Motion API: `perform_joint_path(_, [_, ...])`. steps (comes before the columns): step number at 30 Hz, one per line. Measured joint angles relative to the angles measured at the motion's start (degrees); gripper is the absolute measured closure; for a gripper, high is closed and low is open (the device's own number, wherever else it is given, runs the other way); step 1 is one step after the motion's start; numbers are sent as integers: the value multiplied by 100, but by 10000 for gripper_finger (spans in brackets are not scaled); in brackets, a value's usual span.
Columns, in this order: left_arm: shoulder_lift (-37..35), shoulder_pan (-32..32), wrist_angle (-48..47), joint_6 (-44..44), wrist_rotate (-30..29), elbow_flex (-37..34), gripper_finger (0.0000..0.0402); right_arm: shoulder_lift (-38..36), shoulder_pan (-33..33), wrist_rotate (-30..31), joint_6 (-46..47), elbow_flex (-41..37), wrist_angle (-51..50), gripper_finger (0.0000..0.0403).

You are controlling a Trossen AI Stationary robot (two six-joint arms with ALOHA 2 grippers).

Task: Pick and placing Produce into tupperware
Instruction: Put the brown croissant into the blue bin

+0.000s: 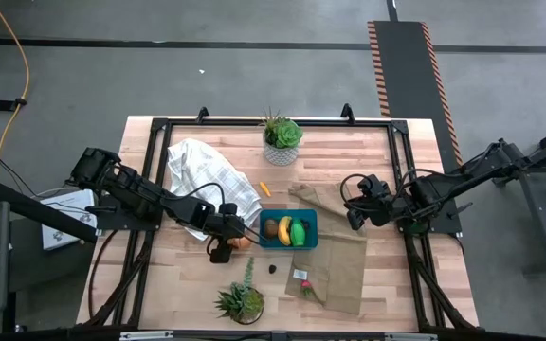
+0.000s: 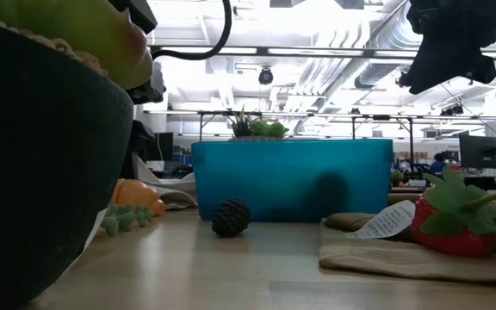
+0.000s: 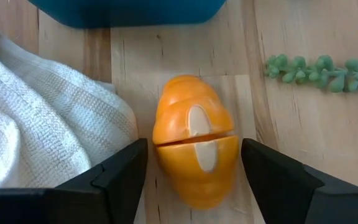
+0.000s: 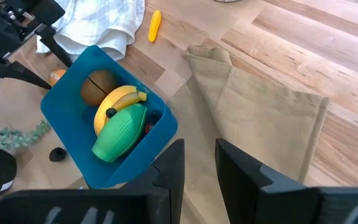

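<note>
An orange produce piece, split by a seam across its middle, lies on the wood just left of the teal tupperware. My left gripper is low over it, open, one finger on each side with gaps showing. The tupperware stands flat on the table and holds a brown round piece, a yellow banana and a bright green piece. A small orange piece lies on the wood beyond the tupperware. My right gripper hangs over the tan cloth right of the tupperware, its fingers slightly apart, nothing between them.
A white cloth lies bunched beside my left gripper. Potted plants stand at the far middle and the near edge. A small dark ball and a red strawberry lie near the tupperware's near side.
</note>
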Motion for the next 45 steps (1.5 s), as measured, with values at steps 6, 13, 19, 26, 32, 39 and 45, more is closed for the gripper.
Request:
perform_joint_path(6, [0, 0, 0, 0, 0, 0, 178, 0, 0, 1, 0, 0, 0, 322])
perform_joint_path(13, [-2, 0, 2, 0, 0, 0, 206, 0, 0, 1, 0, 0, 0, 322])
perform_joint_path(19, [-4, 0, 4, -4, 0, 0, 211, 0, 0, 1, 0, 0, 0, 322])
perform_joint_path(26, [-4, 0, 4, -41, 0, 0, 209, 0, 0, 1, 0, 0, 0, 322])
perform_joint_path(32, [-4, -2, 31, -66, 276, 2, 214, 0, -1, 1, 0, 0, 0, 322])
perform_joint_path(39, [-4, -2, -248, -141, 360, 405, 216, 0, 0, 1, 0, 0, 0, 322])
perform_joint_path(45, [-4, -2, -1042, 153, 392, 823, 216, 0, -2, 1, 0, 0, -2, 322])
